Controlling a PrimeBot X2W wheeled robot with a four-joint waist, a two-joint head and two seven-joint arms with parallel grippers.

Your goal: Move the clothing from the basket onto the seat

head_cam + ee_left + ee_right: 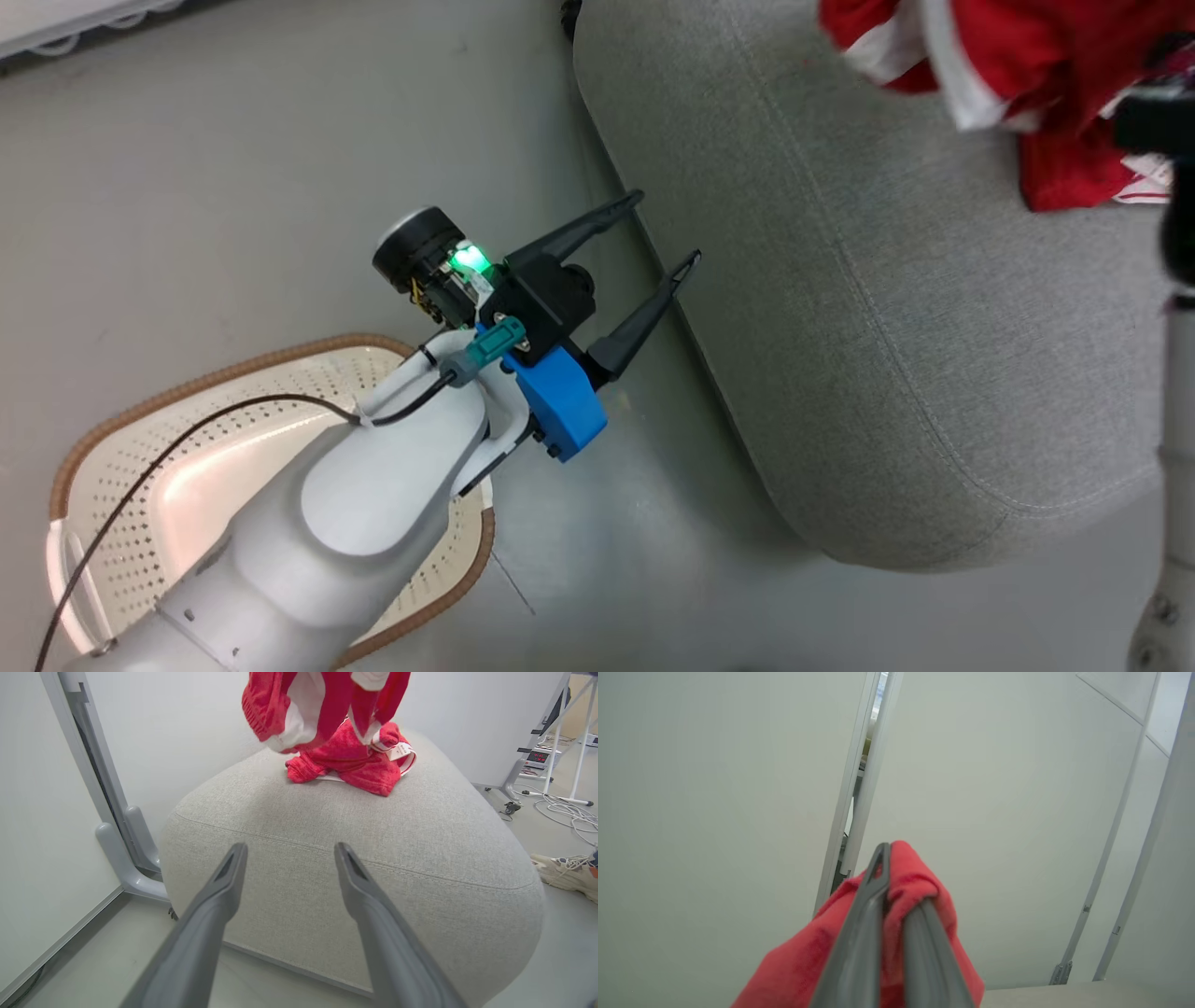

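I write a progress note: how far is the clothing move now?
Done: one red garment lies on the grey seat; the basket looks empty where visible. In hand: the right tool, shut, holds the second garment above the seat. Remaining: release it there.

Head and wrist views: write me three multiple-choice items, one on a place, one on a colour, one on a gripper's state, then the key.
1. The crumpled red garment lies: A) under the seat B) on the seat's top C) against the seat's side.
2. The basket has a rim that is: A) brown B) blue C) black.
3. The right gripper is: A) wide open B) shut on nothing C) shut on the other red garment.
Key: 1 B, it rests on top of the seat; 2 A, a brown woven band edges it; 3 C, red cloth is pinched between its jaws.
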